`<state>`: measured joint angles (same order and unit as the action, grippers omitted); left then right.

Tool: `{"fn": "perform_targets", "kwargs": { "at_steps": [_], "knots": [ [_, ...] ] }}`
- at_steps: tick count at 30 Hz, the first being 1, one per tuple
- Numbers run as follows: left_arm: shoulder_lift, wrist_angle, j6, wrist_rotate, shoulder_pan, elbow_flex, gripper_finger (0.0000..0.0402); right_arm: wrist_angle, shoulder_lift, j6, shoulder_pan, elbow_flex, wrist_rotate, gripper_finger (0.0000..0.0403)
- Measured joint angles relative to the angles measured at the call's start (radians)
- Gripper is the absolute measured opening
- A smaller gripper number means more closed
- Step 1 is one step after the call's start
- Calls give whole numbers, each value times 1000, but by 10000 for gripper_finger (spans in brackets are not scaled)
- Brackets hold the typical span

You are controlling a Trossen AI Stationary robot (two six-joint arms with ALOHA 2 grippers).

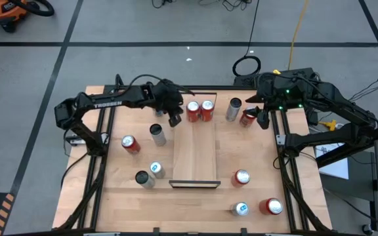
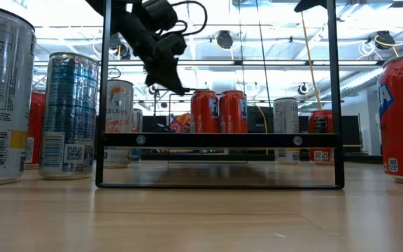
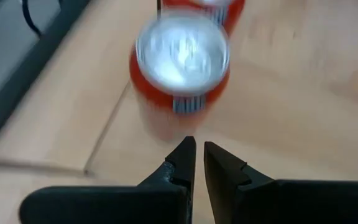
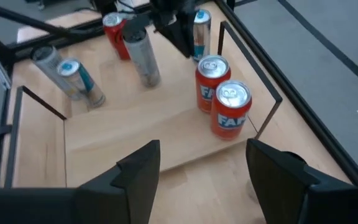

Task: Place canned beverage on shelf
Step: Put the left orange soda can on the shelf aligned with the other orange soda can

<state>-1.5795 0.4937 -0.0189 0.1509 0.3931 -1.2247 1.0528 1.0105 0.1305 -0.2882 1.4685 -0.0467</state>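
Two red cans [image 1: 200, 110] stand side by side on the shelf [image 1: 193, 157], at its far end near the top centre of the high view, so that much is done. My left hand [image 1: 174, 119] hangs just left of them, fingers clenched and holding nothing. My right hand [image 1: 262, 118] waits at the upper right, half spread and empty. More cans remain scattered on the table [image 1: 254, 157], and most of the shelf lies bare. My left wrist view shows a red can's top right past my fingertips; the low view shows both cans upright.
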Motion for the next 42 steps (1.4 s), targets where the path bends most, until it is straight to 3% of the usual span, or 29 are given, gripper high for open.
{"fn": "perform_targets", "kwargs": {
  "at_steps": [16,28,42],
  "knots": [
    [-6,-161,0,-74,-31,70,35,-52,2,41,0,0,55,212],
    [-6,-127,-26,-36,-42,70,35,-55,2,67,0,0,55,212],
    [-98,-260,-25,-31,-76,71,35,-55,2,67,0,0,73,212]
  ]
}}
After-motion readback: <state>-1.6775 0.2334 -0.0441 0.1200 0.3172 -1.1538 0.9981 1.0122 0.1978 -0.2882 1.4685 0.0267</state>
